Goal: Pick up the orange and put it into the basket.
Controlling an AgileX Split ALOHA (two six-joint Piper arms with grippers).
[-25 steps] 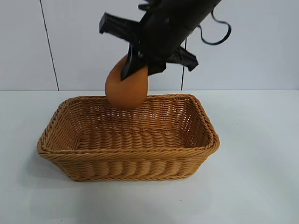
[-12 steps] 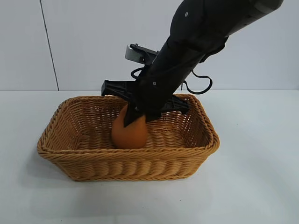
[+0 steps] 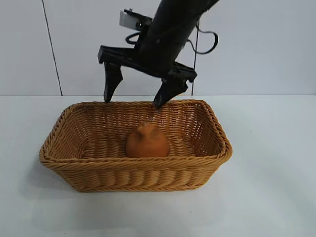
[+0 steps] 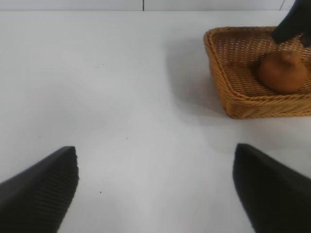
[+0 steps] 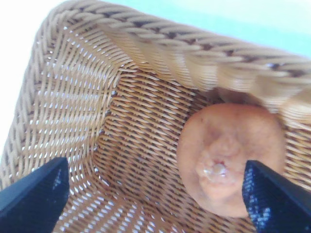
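Observation:
The orange (image 3: 147, 141) sits upright on the floor of the wicker basket (image 3: 133, 177), near its middle, knobby top up. It also shows in the right wrist view (image 5: 231, 162) and in the left wrist view (image 4: 283, 72). My right gripper (image 3: 134, 96) is open and empty, its jaws spread wide just above the basket's far rim, above the orange and clear of it. My left gripper (image 4: 155, 187) is open and empty over bare table, well away from the basket (image 4: 228, 92).
The basket stands on a white table (image 3: 266, 197) before a white wall. The right arm leans in from the upper right over the basket.
The right gripper lowered the orange into the basket, let it go, opened wide and rose above the rim. The orange now rests on the basket floor.

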